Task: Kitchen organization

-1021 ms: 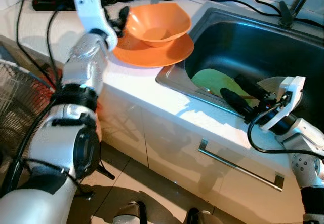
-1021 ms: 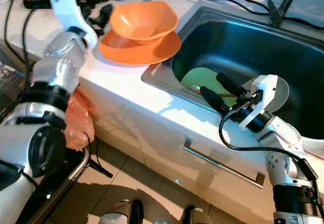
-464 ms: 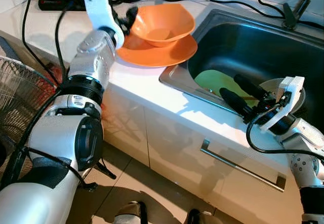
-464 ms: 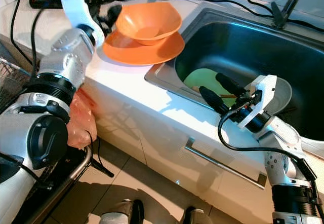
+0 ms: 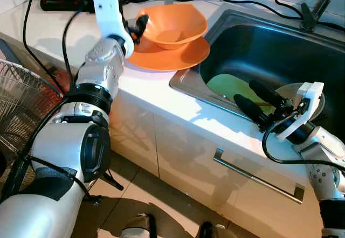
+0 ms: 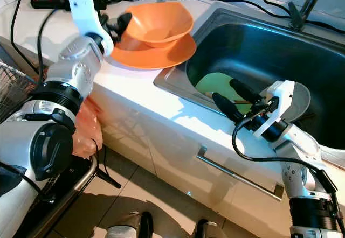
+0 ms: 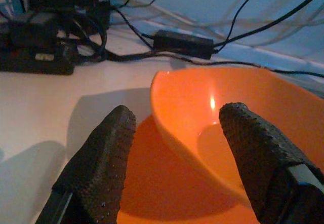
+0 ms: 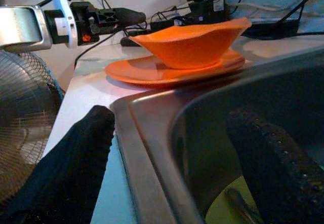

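Orange bowl (image 5: 171, 27) sits stacked on orange plate (image 5: 167, 57), far on the worktop (image 5: 145, 87); left gripper (image 5: 139, 25) spreads its fingers wide at the rim, right gripper (image 5: 257, 102) hangs open-fingered over the sink (image 5: 259, 44), where green plate (image 5: 229, 86) remains.

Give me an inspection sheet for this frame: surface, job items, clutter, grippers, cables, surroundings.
Surface: white countertop with a steel sink set into it.
Job's things: orange bowl sits on an orange plate beside the sink; a green plate lies in the sink basin.
Clutter: a utensil lies on the green plate, too small to identify.
Grippers: left gripper open, its fingers straddling the bowl's rim; right gripper open over the sink's front edge, above the green plate.
Cables: black cables and a power strip lie behind the bowl.
Surroundings: cabinet handle below the counter; wire fan at the robot's left.
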Robot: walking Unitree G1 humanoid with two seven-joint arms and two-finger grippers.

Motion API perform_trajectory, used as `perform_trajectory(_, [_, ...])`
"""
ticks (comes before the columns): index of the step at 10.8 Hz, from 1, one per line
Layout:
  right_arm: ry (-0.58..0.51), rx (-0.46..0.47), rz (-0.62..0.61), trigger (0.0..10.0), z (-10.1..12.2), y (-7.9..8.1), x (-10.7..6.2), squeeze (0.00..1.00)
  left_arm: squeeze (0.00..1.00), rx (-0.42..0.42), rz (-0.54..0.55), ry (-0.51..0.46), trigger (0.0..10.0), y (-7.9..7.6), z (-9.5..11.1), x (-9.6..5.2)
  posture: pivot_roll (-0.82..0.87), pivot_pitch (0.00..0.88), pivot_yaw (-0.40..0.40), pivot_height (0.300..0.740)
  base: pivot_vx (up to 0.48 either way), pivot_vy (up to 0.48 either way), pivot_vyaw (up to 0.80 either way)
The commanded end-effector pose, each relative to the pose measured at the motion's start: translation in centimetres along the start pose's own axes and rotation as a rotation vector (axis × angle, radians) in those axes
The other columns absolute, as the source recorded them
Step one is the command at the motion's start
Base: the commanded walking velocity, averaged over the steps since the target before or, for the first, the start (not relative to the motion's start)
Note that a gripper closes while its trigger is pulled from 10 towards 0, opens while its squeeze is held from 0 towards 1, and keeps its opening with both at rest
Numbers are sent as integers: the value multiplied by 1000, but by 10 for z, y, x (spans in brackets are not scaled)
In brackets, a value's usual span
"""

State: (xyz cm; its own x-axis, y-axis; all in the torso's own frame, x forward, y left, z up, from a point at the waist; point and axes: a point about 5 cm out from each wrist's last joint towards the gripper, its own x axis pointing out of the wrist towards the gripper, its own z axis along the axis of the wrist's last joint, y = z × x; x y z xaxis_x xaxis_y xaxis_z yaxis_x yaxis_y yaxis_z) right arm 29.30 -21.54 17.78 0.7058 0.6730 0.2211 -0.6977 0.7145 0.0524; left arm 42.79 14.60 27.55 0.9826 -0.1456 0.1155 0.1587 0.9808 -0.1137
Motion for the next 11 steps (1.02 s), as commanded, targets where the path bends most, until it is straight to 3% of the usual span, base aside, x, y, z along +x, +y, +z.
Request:
perform_trajectory(1, [9, -2, 7, 10000, 1, 1, -2, 0, 0, -8, -3, 21, 10000, -1, -6, -1, 12, 172, 6, 740, 0, 0, 0])
perform_trajectory(6, [20, 4, 14, 10000, 0, 3, -1, 0, 0, -94, -42, 123, 10000, -19, -23, 1, 10, 184, 0, 740, 0, 0, 0])
perform_trajectory(9, [21, 4, 14, 10000, 0, 3, -1, 0, 0, -89, -48, 129, 10000, -22, -25, 1, 11, 186, 0, 740, 0, 0, 0])
perform_trajectory(10, [21, 4, 14, 10000, 0, 2, -1, 0, 0, -91, -54, 129, 9569, -25, -25, 1, 13, 189, 0, 740, 0, 0, 0])
perform_trajectory(11, [21, 4, 15, 10000, 0, 2, 0, 0, 0, -105, -59, 127, 4784, -27, -26, 1, 13, 187, 1, 740, 0, 0, 0])
